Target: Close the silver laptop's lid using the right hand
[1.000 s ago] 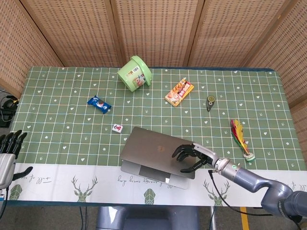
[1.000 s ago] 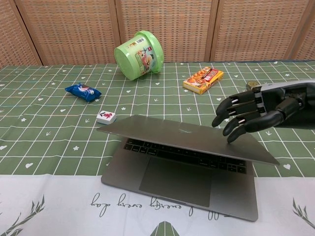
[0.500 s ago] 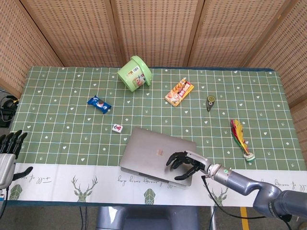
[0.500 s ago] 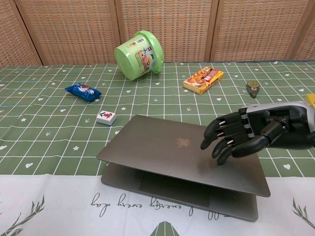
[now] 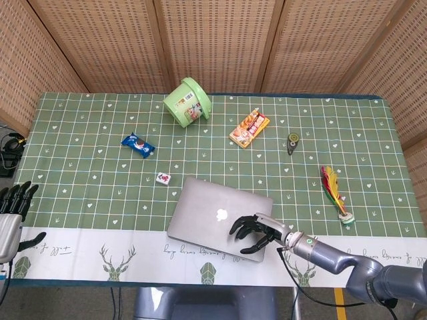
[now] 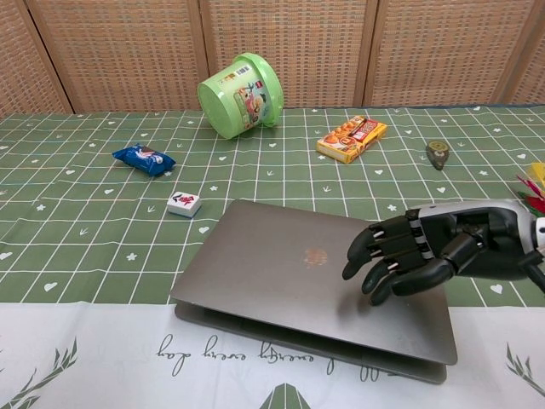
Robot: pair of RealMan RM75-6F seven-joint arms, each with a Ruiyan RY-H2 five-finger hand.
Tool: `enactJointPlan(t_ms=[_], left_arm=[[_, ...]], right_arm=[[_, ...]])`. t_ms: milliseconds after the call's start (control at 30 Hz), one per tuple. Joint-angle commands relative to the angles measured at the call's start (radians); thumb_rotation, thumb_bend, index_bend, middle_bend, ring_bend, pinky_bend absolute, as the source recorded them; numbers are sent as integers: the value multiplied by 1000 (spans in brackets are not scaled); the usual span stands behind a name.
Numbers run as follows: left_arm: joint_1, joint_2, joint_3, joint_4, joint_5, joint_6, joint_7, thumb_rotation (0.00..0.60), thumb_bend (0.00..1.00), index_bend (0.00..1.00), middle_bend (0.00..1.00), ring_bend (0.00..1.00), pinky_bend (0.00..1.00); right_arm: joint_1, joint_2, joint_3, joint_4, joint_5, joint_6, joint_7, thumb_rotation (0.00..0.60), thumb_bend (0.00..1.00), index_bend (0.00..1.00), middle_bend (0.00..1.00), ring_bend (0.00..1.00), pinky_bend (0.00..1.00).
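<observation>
The silver laptop (image 5: 217,217) (image 6: 289,281) lies near the table's front edge, its lid nearly down with only a thin gap over the base. My right hand (image 5: 255,231) (image 6: 404,256) is over the lid's right part, fingers half-curled and fingertips pressing on it, holding nothing. My left hand (image 5: 12,208) hangs off the table's left edge in the head view, fingers apart and empty; the chest view does not show it.
A tipped green bucket (image 5: 187,101) lies at the back. A blue snack packet (image 5: 137,144), a small tile (image 5: 163,178), an orange snack box (image 5: 249,128), a small round object (image 5: 291,141) and a colourful feathered toy (image 5: 333,190) are scattered around.
The lid has swung down from half open to almost flat on the base. My right hand followed it down and toward the front edge, still pressing on it.
</observation>
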State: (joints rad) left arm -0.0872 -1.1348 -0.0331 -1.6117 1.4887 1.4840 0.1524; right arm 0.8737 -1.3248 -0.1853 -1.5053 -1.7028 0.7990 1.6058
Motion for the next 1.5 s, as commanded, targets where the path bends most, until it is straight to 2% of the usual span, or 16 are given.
enactJointPlan(t_ms=[33,567,667,767,900,967,1000,1100,1200,1400,1500], left_arm=[[0,0,1,0,0,-1,1,600,0,0,0,0,0],[-1,-3,2,1,4,-2,5,600,0,0,0,0,0],[0,-3,2,1,4,0,5,600,0,0,0,0,0],[0,-2,1,1,5,3,4,600,0,0,0,0,0],[2,-3,-1,2,6,9,2,600,0,0,0,0,0],[3,-3,-1,3,5,11,1,600,0,0,0,0,0],[3,-5,0,4,6,10,2,600,0,0,0,0,0],[4,-7,1,5,9,12,5,600,0,0,0,0,0],[6,-8,2,4,14,18,8,600,0,0,0,0,0],[10,-7,3,3,18,26,11,600,0,0,0,0,0],[13,-7,4,6,18,29,10,600,0,0,0,0,0]], right_arm=[[-1,-9,-5,8,5,-1,-5,599,295,417,410,381,343],[-8,-42,-30,35,6,24,0,600,295,417,392,381,323],[-18,-35,-28,25,5,54,-9,599,295,402,358,361,288],[-40,-23,-20,10,-3,116,-38,598,294,362,274,287,216],[-88,-4,7,-5,19,200,-164,599,295,266,106,99,26],[-136,10,37,4,53,274,-300,600,296,213,38,28,0],[-187,9,55,22,78,345,-438,600,296,175,13,6,0],[-241,4,69,21,111,396,-596,600,284,69,0,0,0],[-283,17,78,29,141,426,-730,598,249,8,0,0,0],[-362,17,98,57,185,502,-1007,598,223,0,0,0,0],[-435,8,109,86,205,601,-1235,600,220,0,0,0,0]])
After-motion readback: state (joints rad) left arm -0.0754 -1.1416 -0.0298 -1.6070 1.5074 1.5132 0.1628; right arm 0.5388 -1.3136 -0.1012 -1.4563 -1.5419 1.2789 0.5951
